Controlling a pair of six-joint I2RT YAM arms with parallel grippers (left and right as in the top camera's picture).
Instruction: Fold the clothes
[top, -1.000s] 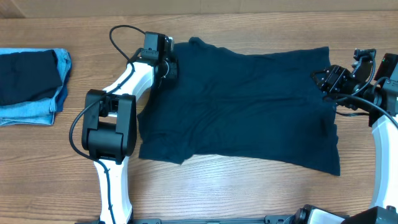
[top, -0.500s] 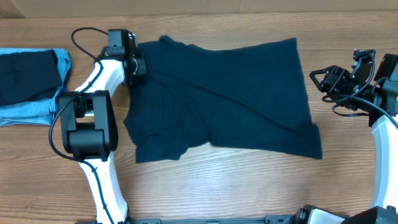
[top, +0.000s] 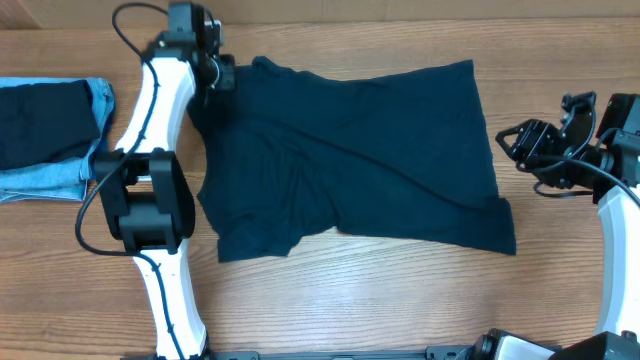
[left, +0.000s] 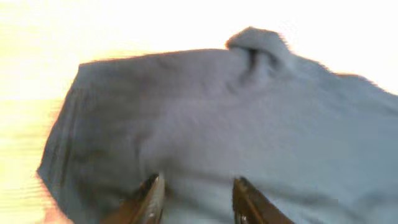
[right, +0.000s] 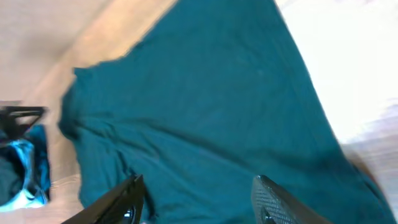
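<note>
Navy shirt (top: 370, 150) lies spread and rumpled mid-table (top: 400, 300), with bare wood round its edges. Left gripper (left: 198, 196) sits at the far left corner, fingers parted and empty; its wrist view is washed out. Right gripper (top: 510, 148) gapes, empty, beside the right hem. Folded denim pile (top: 50, 130) is cut off at the left.

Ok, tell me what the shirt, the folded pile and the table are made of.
Shirt: thin matte knit, probably cotton; it lies in soft wrinkles. Folded pile: light blue layer looks like faded denim. Table: wood or wood-look laminate, grain lines showing.
</note>
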